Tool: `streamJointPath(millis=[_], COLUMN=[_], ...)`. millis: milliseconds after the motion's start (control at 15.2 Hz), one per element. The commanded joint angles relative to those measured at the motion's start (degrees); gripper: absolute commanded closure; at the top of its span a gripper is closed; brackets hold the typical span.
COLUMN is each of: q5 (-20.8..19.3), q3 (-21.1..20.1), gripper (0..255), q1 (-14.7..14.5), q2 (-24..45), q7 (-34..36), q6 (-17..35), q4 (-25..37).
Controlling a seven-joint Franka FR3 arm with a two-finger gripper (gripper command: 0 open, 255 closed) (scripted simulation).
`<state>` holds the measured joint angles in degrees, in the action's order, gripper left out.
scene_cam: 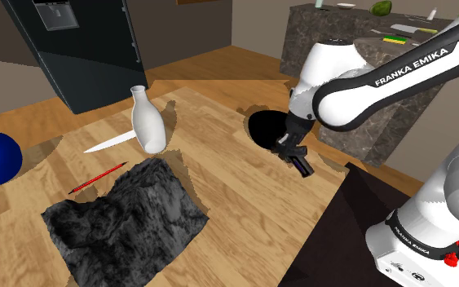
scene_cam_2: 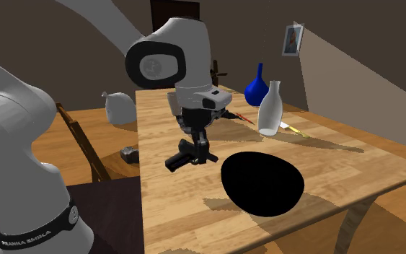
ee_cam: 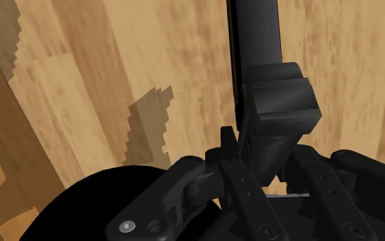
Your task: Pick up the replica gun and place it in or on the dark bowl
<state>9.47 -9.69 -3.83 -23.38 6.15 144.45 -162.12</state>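
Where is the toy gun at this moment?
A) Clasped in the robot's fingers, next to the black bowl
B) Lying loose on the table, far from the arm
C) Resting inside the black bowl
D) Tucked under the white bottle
A: the fingers are shut on the toy gun, which hangs beside the black bowl and not in it.

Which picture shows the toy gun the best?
The second exterior view: the black replica gun shows whole, clasped in the gripper beside the dark bowl. The shoulder view catches just its end below the gripper. The wrist view sees it very close, with its shape cut off.
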Motion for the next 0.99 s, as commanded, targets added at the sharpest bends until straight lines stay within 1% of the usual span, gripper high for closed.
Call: streamJointPath(millis=[0, 924], q5=[-0.15, -1.15], q3=[0.19, 1.14], gripper=[255, 255], q1=[0.07, 0.36], q2=[-1.56, -9.77], q7=[-0.01, 0.57], q6=[-2.19, -16.30], q4=[0.58, 6.51])
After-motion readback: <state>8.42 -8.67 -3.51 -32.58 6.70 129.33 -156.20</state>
